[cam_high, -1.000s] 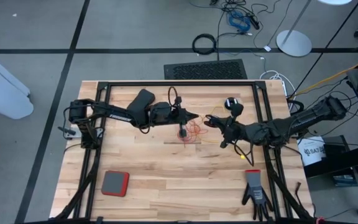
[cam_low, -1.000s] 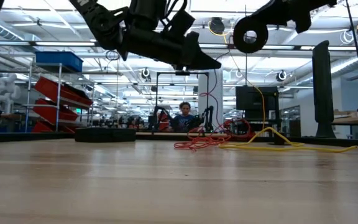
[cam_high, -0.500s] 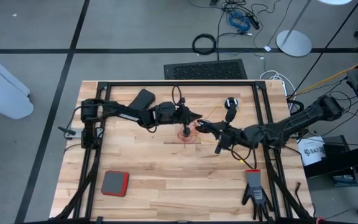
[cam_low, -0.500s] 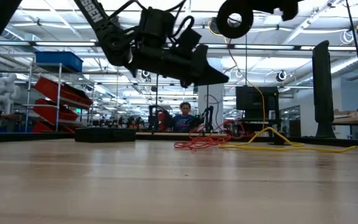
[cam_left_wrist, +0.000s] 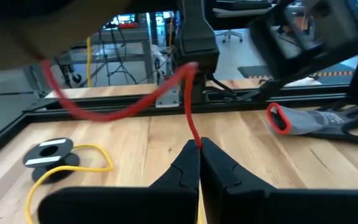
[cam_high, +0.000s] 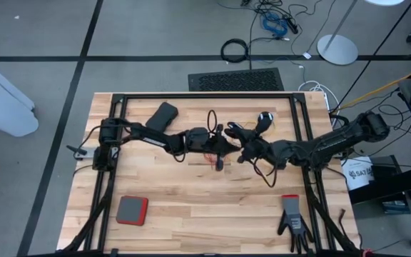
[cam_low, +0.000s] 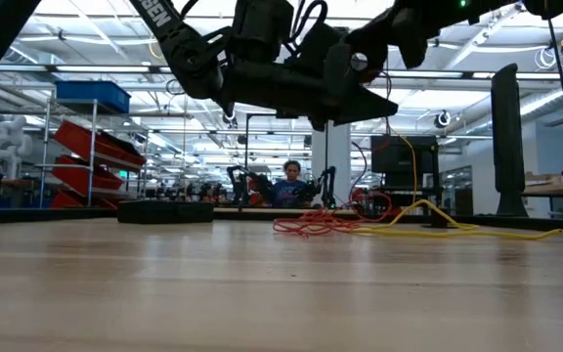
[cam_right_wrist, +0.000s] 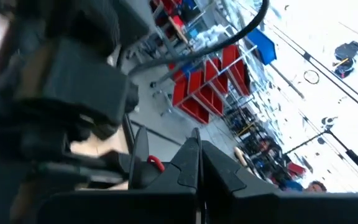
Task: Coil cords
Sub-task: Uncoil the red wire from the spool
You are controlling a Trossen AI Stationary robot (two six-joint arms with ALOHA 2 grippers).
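Overhead, the two arms meet near the middle of the table [cam_high: 163, 207], with the left gripper [cam_high: 228, 145] and the right gripper [cam_high: 238, 133] nearly tip to tip, both raised above the wood. The left gripper's fingers [cam_left_wrist: 188, 168] are pressed together and pinch the reddish-orange cord [cam_left_wrist: 188, 127], which rises from between their tips and sweeps away in a slack arc. Beneath and just beyond that gripper, more of the cord lies in a loose tangle on the table. The right gripper's fingers [cam_right_wrist: 194, 163] are also pressed together; whether they hold anything cannot be told. Beyond the right gripper, toward the far edge of the table, sits a small black reel [cam_high: 265, 118]. The yellow cord [cam_low: 457, 228] trails along the wood on the right gripper's side, and is looped round the reel.
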